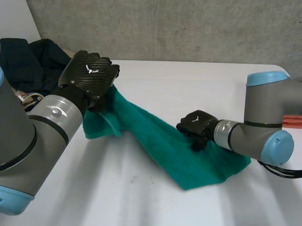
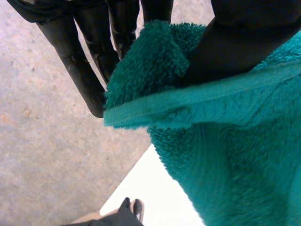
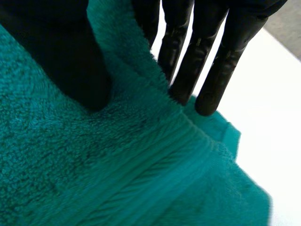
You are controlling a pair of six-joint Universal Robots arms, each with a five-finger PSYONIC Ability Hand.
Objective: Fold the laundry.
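The worktop carries the green towel, stretched slantwise between my hands, one end lifted and the other lying flat. My left hand pinches the raised hem between thumb and fingers. My right hand nips the far edge likewise. For a clean fold I judge I need firm pinches (terry slips) and taut cloth.

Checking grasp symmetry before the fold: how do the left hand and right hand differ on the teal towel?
Height: the left hand is raised above the table, holding its end of the teal towel up; the right hand sits low, its end lying on the table.
Cloth: the left hand's end is bunched and hanging; the right hand's is a flatter fold.
Shared: each pinches the towel between thumb and fingers, at opposite ends.
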